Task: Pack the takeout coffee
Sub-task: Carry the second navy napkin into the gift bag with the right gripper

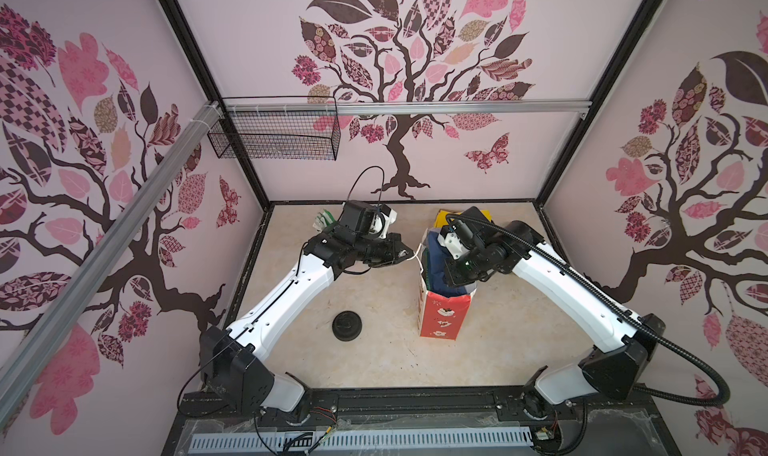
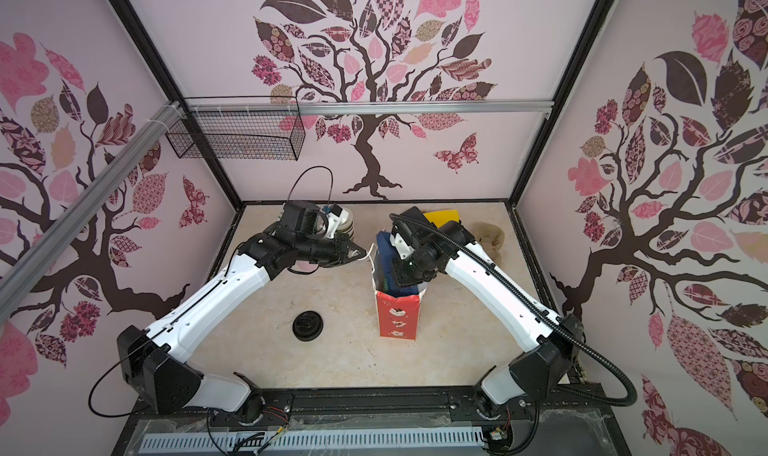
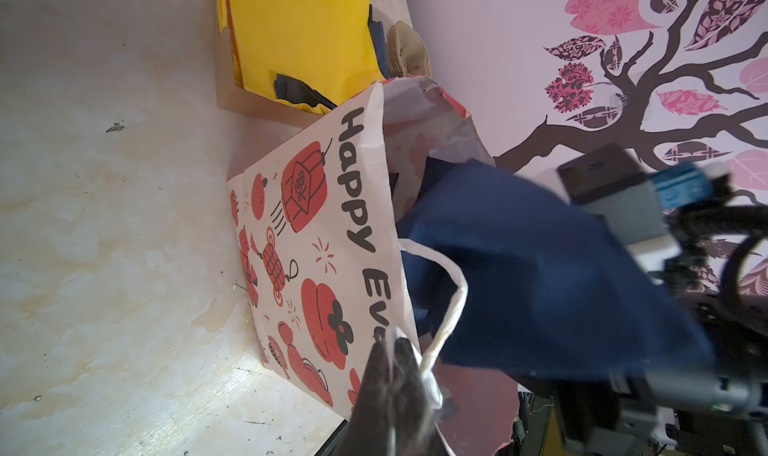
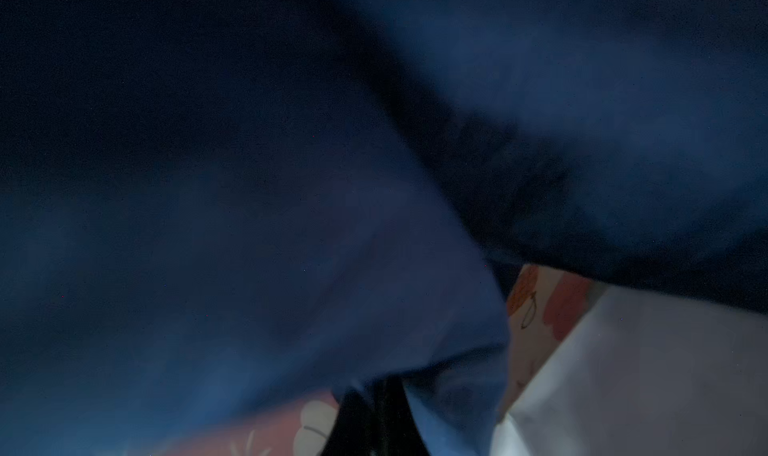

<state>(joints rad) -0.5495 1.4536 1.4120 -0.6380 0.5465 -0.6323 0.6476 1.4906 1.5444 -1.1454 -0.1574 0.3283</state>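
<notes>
Two robot arms work at a printed paper bag that stands upright on the counter. The left gripper, fingers pressed together on the bag's white twisted-paper handle, holds that side of the mouth up and open. The right gripper reaches down into the mouth. Its fingers are closed and apparently pinch a fold of a navy sheet, which billows over the opening and fills the right wrist view.

The green cups of takeout coffee show at most as a bit of green in the bag's mouth, beside the navy sheet. None stands on the open counter, so they are judged to be inside the bag beneath the sheet, though that cannot be confirmed. A squat stack of black lids sits apart on the counter beside the left arm. A pile of yellow napkins lies behind the bag.

The step in hand looks like a late one: adding the sheet on top of the packed drinks. The next move calls for the right fingers to release the sheet low in the bag, then rise straight out without dragging it back or catching the thin paper wall. The left pinch must steady the tall, light bag against tipping.
</notes>
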